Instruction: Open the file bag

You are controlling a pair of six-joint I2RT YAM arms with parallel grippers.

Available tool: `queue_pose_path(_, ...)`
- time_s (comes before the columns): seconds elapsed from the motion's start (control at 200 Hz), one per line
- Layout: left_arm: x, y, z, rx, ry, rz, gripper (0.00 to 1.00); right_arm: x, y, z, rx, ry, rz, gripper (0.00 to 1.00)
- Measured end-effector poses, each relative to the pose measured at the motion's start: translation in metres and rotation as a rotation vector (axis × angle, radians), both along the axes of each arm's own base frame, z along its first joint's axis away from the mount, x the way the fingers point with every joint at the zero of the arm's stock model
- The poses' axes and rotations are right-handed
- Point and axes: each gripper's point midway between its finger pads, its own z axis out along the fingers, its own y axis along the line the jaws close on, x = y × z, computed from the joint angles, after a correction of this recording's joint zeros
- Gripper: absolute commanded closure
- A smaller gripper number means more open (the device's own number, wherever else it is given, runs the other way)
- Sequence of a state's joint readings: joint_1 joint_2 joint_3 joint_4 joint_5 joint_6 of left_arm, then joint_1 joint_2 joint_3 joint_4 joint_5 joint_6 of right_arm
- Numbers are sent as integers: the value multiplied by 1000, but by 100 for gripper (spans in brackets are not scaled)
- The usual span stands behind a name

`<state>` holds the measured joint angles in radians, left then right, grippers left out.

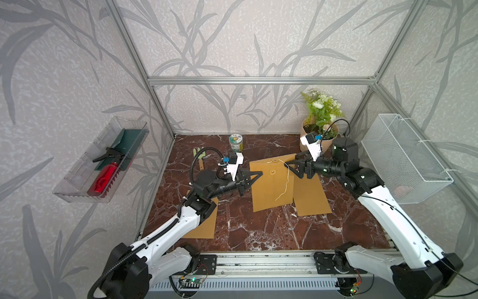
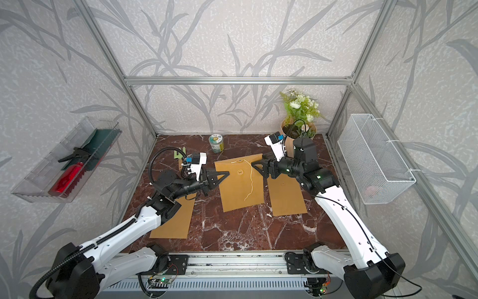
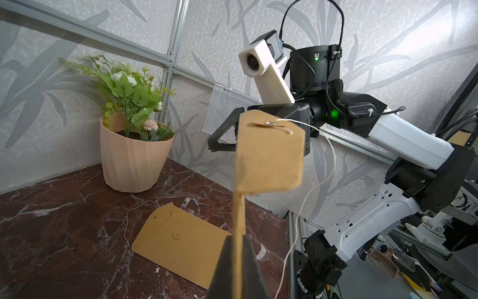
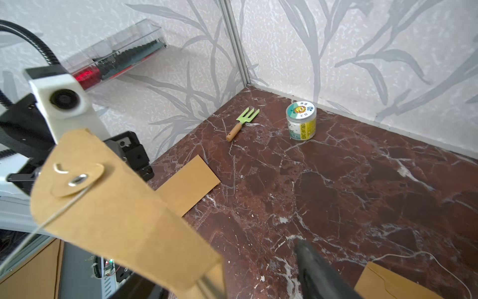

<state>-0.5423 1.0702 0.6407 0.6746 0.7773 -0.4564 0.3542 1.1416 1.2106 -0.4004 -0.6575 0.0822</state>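
Leaf-patterned grey walls on a metal frame close in a dark red marble tabletop, which fills the lower middle of both top views. A white wire basket hangs on the right wall. On the left wall a clear tray holds a red bottle. At frame centre the file bag, a brown envelope, is held clear of the tabletop between the two arms. Two more envelopes lie flat: one just right of it, another at lower left, partly under the left arm. A potted plant stands at the tabletop's upper right corner, a jar at upper centre, and a small green fork to the jar's left. The left gripper is pressed together on the bag's left edge, pinching it. The right gripper is spread at the bag's upper right corner, with the bent flap beside one finger and not pinched. A pale string hangs loose from the flap's button down the bag's face.
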Motion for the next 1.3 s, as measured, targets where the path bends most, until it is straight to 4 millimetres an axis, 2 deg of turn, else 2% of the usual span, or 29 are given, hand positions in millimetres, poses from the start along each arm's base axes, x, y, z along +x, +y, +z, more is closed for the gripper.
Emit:
queue_pose_path(0.175,1,-3,-5,4,14,-21,100,-5,7,18,48,-37,56,34)
queue_pose_path(0.465,3,-6,-10,7,25,-31,100,-10,13,21,81,-17,103,69)
queue_pose_path(0.575,3,-6,-9,5,22,-31,100,-10,12,22,86,-13,109,78)
queue_pose_path(0.75,4,-6,-9,5,22,-29,100,-13,13,23,93,-9,123,86)
queue_pose_path(0.895,6,-5,-9,4,23,-14,81,-15,15,24,100,-8,137,91)
queue_pose_path(1.045,10,-4,-7,-1,26,9,67,-19,16,25,105,-10,159,93)
queue_pose_path(1.165,13,-2,3,-17,9,22,65,-20,16,25,104,-15,164,94)
queue_pose_path(1.3,16,0,28,-51,-28,33,65,-21,17,26,104,-21,173,95)
